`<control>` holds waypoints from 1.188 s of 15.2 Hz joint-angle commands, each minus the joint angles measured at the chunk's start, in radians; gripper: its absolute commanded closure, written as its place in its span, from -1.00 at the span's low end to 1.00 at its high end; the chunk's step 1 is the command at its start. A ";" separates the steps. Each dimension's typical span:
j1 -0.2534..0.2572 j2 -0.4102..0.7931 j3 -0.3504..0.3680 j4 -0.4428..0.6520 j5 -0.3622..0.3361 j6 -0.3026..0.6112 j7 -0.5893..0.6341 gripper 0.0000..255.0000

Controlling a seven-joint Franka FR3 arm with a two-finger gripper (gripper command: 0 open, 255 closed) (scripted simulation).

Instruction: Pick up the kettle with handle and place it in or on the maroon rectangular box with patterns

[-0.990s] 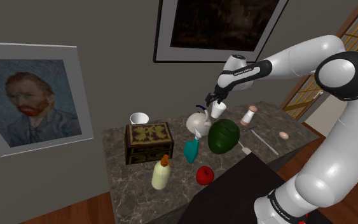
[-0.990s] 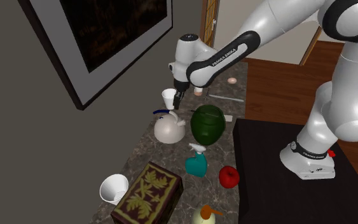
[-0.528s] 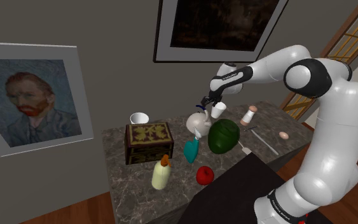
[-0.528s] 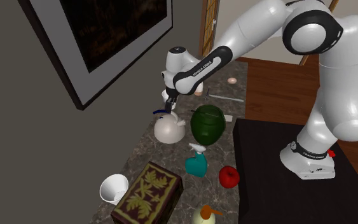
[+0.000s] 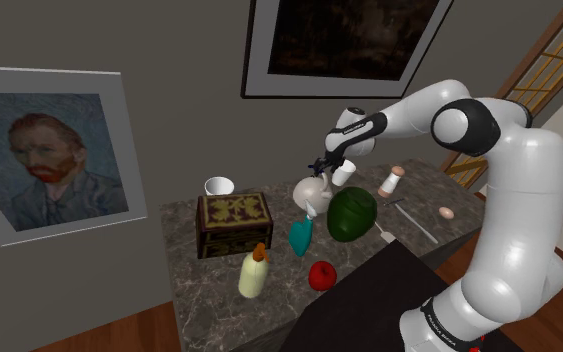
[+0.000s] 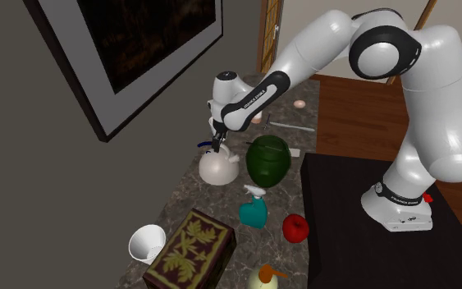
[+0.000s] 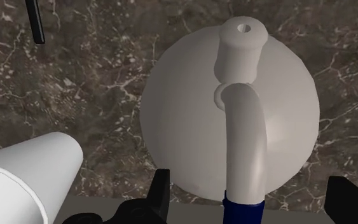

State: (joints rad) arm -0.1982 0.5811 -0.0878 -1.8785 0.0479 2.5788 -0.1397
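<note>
- Fingers [image 7: 160,191] are spread wide and grip nothing. The gripper [image 7: 250,183] hovers right over the kettle [image 7: 190,121].
- The kettle sits on the dark veined countertop [image 7: 75,76] directly below the fingers. Its arched handle [image 7: 244,140] runs between them and touches neither.
- The body looks rigid, smooth and round: probably too broad and slick to pinch, and likely to chip if knocked.
- Best hold is the handle's crown, near mid-span. Clamp firmly, since the pot may swing.
- The patterned box [image 5: 234,222] stands well apart from the fingers.

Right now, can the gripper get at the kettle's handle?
Probably yes. The open gripper hangs just above the kettle, its fingers either side of the handle with nothing between. The white cup stands close beside but looks clear.
</note>
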 commanded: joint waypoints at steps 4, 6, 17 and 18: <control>-0.001 0.010 0.001 0.006 0.001 0.005 0.000 -1.00; -0.001 0.010 0.001 0.006 0.001 0.005 0.000 -1.00; -0.001 0.010 0.001 0.006 0.001 0.005 -0.001 1.00; 0.000 0.000 0.000 0.005 0.000 -0.005 0.000 1.00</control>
State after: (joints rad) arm -0.1986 0.5858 -0.0875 -1.8737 0.0483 2.5783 -0.1399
